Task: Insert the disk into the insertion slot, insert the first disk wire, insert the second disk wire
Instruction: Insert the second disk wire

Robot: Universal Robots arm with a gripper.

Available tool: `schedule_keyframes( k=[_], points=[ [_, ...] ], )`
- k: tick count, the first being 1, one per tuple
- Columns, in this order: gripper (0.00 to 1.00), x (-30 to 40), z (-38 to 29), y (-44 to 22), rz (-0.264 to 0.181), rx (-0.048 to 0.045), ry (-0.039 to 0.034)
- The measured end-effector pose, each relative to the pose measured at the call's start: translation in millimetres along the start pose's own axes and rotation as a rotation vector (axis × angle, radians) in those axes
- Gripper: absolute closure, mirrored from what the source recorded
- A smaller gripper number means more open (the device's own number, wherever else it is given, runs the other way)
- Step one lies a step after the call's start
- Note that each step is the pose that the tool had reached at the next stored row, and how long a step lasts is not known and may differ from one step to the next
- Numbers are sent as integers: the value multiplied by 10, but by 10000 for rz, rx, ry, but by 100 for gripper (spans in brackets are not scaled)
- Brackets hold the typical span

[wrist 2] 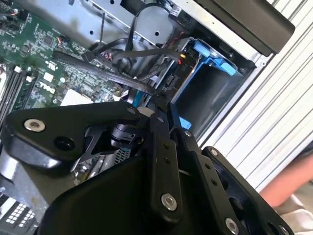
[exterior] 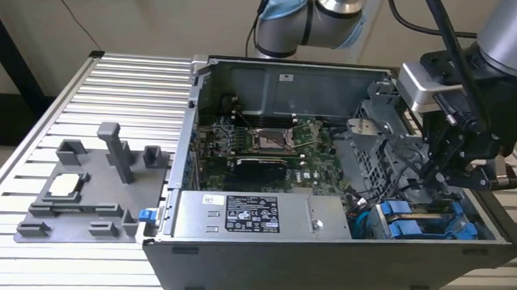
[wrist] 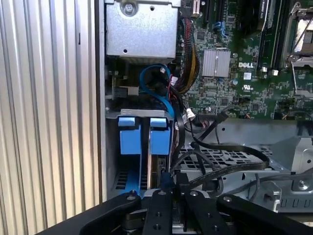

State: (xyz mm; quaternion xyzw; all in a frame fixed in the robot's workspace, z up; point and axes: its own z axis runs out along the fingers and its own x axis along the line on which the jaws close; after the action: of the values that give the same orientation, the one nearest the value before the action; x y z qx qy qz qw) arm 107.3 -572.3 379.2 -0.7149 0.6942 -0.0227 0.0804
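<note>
**Drive bay inspection: gripper at the cage, wiring stage**

Ribbed aluminium tabletop (exterior: 114, 75) carries an open computer case (exterior: 341, 264) and, to the exterior view's left, a grey fixture tray (exterior: 84, 197). Inside the case lie the motherboard (exterior: 258, 151) and a silver labelled power-supply box (exterior: 256, 216).

The insertion slot (exterior: 423, 222) sits in the case corner at the exterior view's right, beside the power-supply box. Blue carrier tabs show in it, and in the first wrist view the disk (wrist: 157, 171) appears seated edge-on between the blue rails; judged from that, the first step looks done. Whether either disk wire is plugged in cannot be told.

The gripper (exterior: 451, 181) hangs over the cage; in the first wrist view its fingers (wrist: 165, 183) appear pressed together just above the disk's edge. Whether they pinch a connector cannot be told.

Obstructions: loose black cables (wrist: 220, 161) loop across the metal deck beside the cage, and a blue cable (wrist: 156, 85) curls between it and the power-supply box, crowding the approach.
</note>
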Motion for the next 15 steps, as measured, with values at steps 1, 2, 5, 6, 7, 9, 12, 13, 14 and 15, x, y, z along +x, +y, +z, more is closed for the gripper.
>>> schedule_keyframes(
  k=[1,2,5,6,7,9,12,13,14,15],
  points=[
    [84,16,-1,-2,9,-72,-26],
    [84,28,-1,-8,21,-186,-38],
    [84,52,5,-44,56,-574,-52],
    [84,58,9,-62,67,-702,-55],
    [84,64,12,-81,77,-821,-57],
    [84,77,20,-123,96,-1043,-63],
    [84,104,38,-188,115,-1268,-71],
    [84,116,46,-209,121,-1326,-76],
    [84,129,53,-229,125,-1376,-83],
    [84,142,64,-248,131,-1418,-94]
  ],
)
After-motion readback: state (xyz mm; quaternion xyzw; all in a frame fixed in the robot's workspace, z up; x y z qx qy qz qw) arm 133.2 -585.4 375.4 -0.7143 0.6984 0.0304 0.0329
